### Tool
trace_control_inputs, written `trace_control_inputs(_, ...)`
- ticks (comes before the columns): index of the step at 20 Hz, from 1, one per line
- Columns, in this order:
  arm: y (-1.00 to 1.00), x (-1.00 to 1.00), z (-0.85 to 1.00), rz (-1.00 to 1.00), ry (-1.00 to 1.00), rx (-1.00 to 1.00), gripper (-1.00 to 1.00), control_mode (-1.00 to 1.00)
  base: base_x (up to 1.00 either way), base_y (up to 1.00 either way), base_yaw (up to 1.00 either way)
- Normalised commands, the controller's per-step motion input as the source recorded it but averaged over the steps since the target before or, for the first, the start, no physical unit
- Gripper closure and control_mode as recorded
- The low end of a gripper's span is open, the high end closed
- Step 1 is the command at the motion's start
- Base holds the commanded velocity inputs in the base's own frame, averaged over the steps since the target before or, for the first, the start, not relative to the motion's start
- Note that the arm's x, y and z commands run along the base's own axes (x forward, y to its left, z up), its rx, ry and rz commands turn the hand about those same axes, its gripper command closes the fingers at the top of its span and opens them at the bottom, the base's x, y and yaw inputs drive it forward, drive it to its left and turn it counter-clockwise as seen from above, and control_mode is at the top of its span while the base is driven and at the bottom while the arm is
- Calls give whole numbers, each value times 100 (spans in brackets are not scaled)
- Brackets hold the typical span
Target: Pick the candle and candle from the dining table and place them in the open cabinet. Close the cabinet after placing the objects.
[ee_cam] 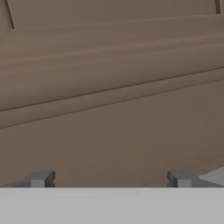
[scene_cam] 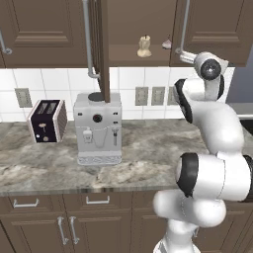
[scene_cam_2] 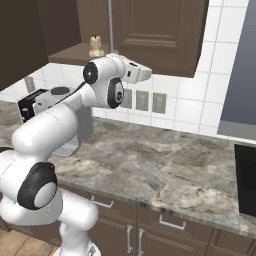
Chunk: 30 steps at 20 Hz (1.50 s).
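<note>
Reaching up, arm raised beside cabinet (scene_cam: pixel 207 29) door; pincer (ee_cam: pixel 109 179) spread wide, empty, facing brown panel.

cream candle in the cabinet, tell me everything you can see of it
The cream candle is short, stubby and lumpy, waxy pale cream, widening into a pale base. It stands upright on the shelf of the open cabinet, toward its front edge, near the middle of the opening. Only the shelf touches it. The door hangs open to its left. The right base view shows it just above the arm's wrist, clear of it.
</note>
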Motion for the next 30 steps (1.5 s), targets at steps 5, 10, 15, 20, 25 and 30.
trace_control_inputs(5, 0, 59, -2, -30, 6, -5, -100, -100, 0, 0, 0)
trace_control_inputs(10, 6, -51, 2, -16, 0, 1, -100, -100, 0, 0, 0)
trace_control_inputs(15, 19, -95, 19, -3, -4, 10, -100, -100, 0, 0, 0)
trace_control_inputs(20, 14, -56, 50, 1, 0, 25, -100, -100, 0, 0, 0)
trace_control_inputs(25, 7, -22, 61, 9, 2, 43, -100, -100, 0, 0, 0)
trace_control_inputs(30, 22, -26, 20, 18, 13, 35, -100, -100, 0, 0, 0)
